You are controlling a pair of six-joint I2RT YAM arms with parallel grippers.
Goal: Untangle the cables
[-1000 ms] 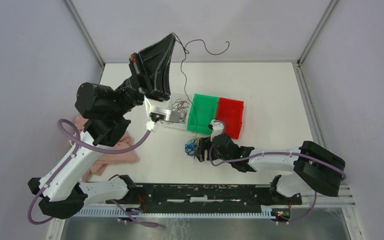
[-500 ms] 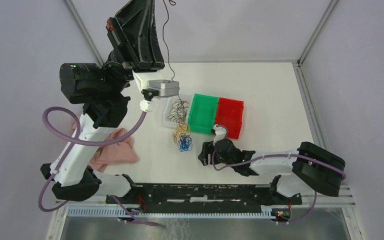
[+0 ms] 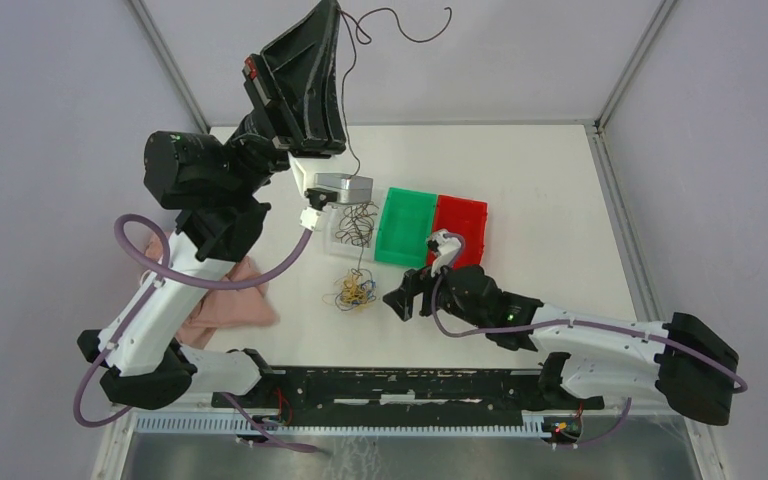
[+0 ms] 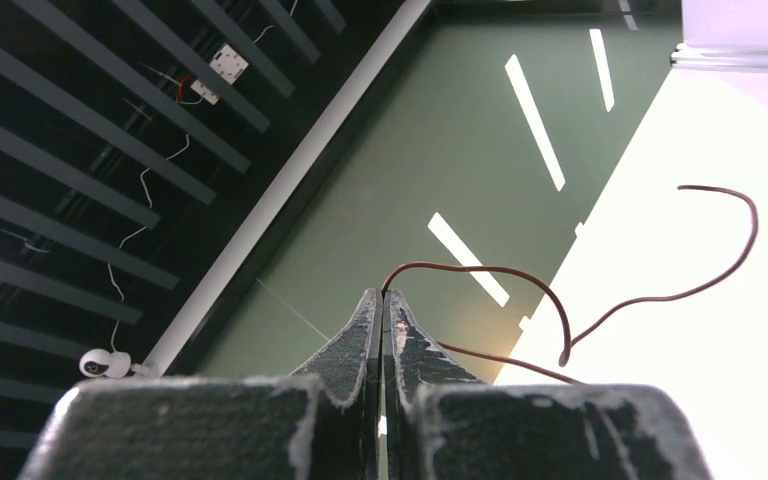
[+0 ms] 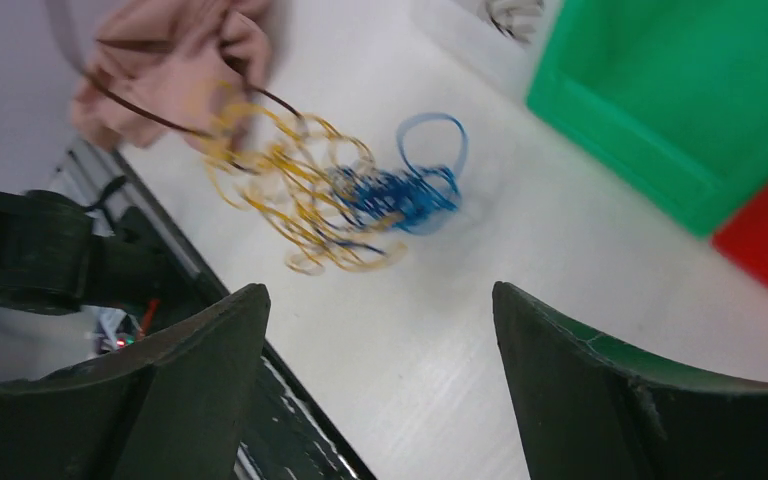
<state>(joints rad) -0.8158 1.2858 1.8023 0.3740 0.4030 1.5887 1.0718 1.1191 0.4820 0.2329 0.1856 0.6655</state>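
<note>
Reaching a little higher than half a second ago, the right end effector [image 3: 398, 300] hovers wide open and empty just right of the tangled yellow and blue cables [image 3: 353, 290] on the table [image 3: 540, 200]. Beyond, brown strands [image 3: 360, 222] seem to lie in a clear tray [image 3: 335, 240] beside the green bin [image 3: 405, 228]. Highest and farthest, the left end effector [image 4: 382, 305] is pinched tight on one brown strand [image 4: 480, 265].

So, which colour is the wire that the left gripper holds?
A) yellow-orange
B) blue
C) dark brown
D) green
C: the left gripper is shut on a dark brown wire, which curls away from its tips.
</note>
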